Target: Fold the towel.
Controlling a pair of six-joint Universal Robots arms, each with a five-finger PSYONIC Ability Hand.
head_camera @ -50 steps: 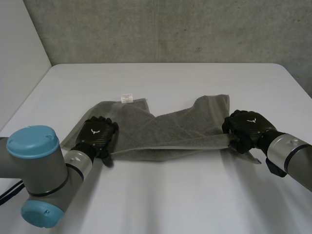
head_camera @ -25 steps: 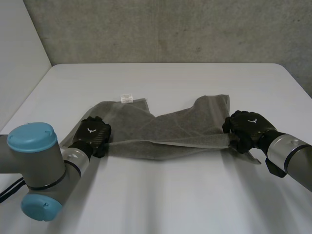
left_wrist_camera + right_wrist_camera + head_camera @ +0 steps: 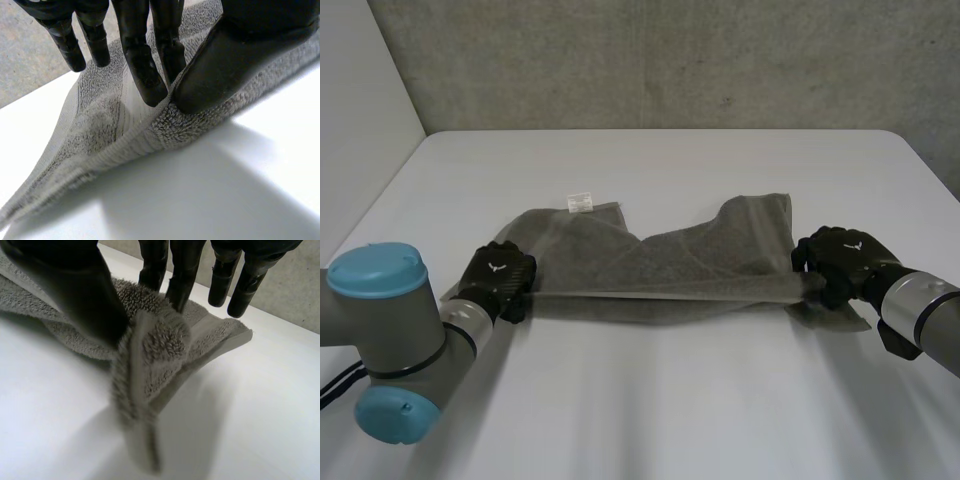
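L hand pinches the near-left edge of the towel btwn thumb and fingers. Towel lies rumpled mid-table, tag at its far-left corner, front edge raised and taut btwn both hands. R hand pinches the bunched near-right corner. Fold barely begun imo: front edge not yet laid over the back.

towel was grey terry cloth, rough looped pile with a flat woven band along its edge, table was smooth matt white, left hand and right hand were black with a dull sheen, wall was rough concrete
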